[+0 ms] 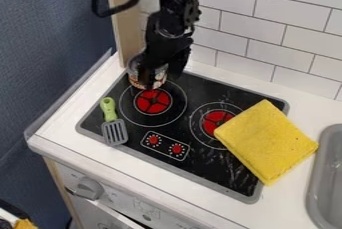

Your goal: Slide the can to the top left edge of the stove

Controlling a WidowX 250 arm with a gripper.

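I have the gripper [160,72] at the can [141,81], on the stove's [224,91] top left edge; can't tell if it's open or closed. Stovetop shows between spatula [114,132] and cloth [267,142].

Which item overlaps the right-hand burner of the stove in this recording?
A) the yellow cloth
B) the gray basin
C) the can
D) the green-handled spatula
A: the yellow cloth lies across the right side of the stove, its left corner covering part of the right-hand burner.
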